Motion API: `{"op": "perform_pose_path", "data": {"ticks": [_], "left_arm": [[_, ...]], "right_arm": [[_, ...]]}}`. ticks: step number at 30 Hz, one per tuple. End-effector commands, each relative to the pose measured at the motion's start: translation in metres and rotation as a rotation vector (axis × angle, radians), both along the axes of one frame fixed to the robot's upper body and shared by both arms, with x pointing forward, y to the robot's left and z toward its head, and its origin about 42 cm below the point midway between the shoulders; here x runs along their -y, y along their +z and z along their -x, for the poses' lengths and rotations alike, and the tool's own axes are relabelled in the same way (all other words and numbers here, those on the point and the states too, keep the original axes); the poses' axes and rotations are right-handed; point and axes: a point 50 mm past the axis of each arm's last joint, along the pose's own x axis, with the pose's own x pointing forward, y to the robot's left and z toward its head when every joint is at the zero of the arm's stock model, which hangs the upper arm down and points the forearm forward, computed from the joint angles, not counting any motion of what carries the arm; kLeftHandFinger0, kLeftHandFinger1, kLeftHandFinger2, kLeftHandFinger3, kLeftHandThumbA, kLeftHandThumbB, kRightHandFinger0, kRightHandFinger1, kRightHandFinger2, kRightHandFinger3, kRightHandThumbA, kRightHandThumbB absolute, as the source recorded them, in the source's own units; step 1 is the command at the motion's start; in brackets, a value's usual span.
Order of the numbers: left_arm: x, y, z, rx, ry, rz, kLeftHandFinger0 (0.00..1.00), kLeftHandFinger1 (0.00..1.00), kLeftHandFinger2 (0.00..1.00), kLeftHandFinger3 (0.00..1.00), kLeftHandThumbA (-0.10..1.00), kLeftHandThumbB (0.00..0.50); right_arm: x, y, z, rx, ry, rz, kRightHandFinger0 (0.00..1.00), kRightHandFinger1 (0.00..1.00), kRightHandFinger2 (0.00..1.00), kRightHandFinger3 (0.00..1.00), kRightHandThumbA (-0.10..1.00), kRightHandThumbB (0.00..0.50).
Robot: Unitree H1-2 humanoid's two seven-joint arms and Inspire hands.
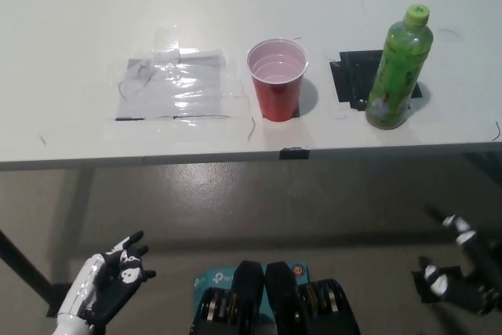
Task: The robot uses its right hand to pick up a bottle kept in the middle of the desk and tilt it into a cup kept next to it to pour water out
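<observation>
Bottle (400,68), green with a yellow-green cap, stands upright on the white desk (70,21), over a black taped patch (353,76) it partly hides; its label is too blurred to read. A red cup (277,78) stands apart to its left, beside a clear-taped sheet (174,84). Below the desk edge, the white left hand (110,280) and black right hand (459,272) hang empty, fingers spread, the right cut off by the frame.

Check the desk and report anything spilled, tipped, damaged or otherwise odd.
Nothing is spilled or tipped. The green bottle and the red cup both stand upright and apart. The only untidy thing is a crinkled clear plastic sheet taped to the desk left of the cup. Both hands hang below the desk edge.
</observation>
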Motion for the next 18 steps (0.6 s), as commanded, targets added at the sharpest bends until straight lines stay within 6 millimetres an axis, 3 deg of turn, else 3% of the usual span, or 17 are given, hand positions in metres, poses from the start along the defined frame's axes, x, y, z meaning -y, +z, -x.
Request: {"op": "perform_pose_path", "data": {"ticks": [1, 3, 7, 9, 15, 18], "left_arm": [[-0.004, 0.007, 0.001, -0.008, 0.018, 0.0, 0.75, 0.94, 1.0, 1.0, 0.5, 0.0], [-0.003, 0.008, 0.002, -0.008, 0.022, -0.003, 0.75, 0.93, 1.0, 1.0, 0.49, 0.0], [-0.003, 0.009, 0.002, -0.015, 0.014, -0.003, 0.76, 0.94, 1.0, 1.0, 0.5, 0.0], [-0.004, 0.008, 0.001, -0.022, 0.009, 0.002, 0.77, 0.94, 1.0, 1.0, 0.49, 0.0], [-0.002, 0.004, 0.004, -0.034, -0.001, -0.011, 0.74, 0.92, 1.0, 1.0, 0.52, 0.0], [-0.002, 0.004, 0.001, -0.037, -0.006, -0.01, 0.75, 0.92, 1.0, 1.0, 0.53, 0.0]], "right_arm": [[0.01, 0.047, -0.014, 0.138, -0.076, -0.013, 1.0, 1.0, 1.0, 1.0, 0.64, 0.382], [0.014, 0.064, -0.024, 0.157, -0.08, 0.05, 1.0, 1.0, 1.0, 1.0, 0.77, 0.498], [0.017, 0.084, -0.039, 0.19, -0.134, 0.115, 1.0, 1.0, 1.0, 1.0, 0.74, 0.5], [0.021, 0.097, -0.056, 0.226, -0.196, 0.097, 1.0, 1.0, 1.0, 1.0, 0.8, 0.5], [0.033, 0.107, -0.087, 0.231, -0.279, 0.071, 1.0, 1.0, 1.0, 1.0, 0.93, 0.5], [0.037, 0.114, -0.116, 0.225, -0.327, 0.065, 1.0, 1.0, 1.0, 1.0, 1.0, 0.5]]}}
